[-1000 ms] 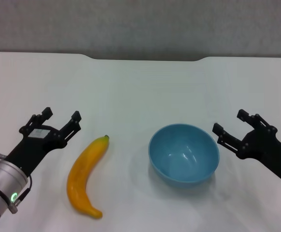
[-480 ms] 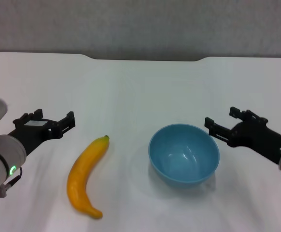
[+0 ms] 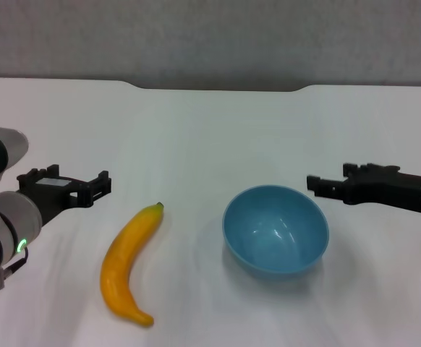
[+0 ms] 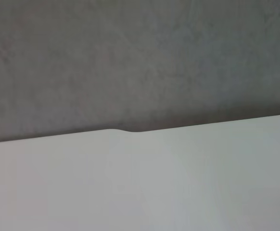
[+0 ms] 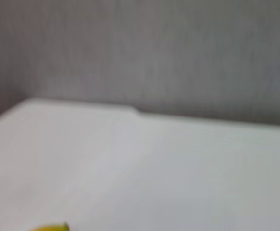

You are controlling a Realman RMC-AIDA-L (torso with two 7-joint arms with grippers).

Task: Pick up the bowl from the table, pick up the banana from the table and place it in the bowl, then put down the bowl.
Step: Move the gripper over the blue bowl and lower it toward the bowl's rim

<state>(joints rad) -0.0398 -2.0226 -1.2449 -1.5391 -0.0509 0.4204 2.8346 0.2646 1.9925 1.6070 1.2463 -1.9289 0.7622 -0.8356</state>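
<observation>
— Where is the bowl [image 3: 275, 230]?
— On the counter [image 3: 210, 130], just beside the right hand [image 3: 330, 185], whose fingers are apart, holding nothing.
— And the banana [image 3: 128, 253]?
— Flat on the counter, near the left hand [image 3: 80, 186], also open and empty.

Left gripper [image 3: 73, 186]: I am seeing it side-on beside the banana [image 3: 128, 263], so its finger gap is not reading for me.
Right gripper [image 3: 341, 184]: side-on just beside the bowl [image 3: 275, 230]; I am failing to judge the gap there too.
Both arms: running off the head view's side edges.
Banana in right wrist view: only a blurred yellow sliver [image 5: 48, 227] is showing, cut by the frame edge.
</observation>
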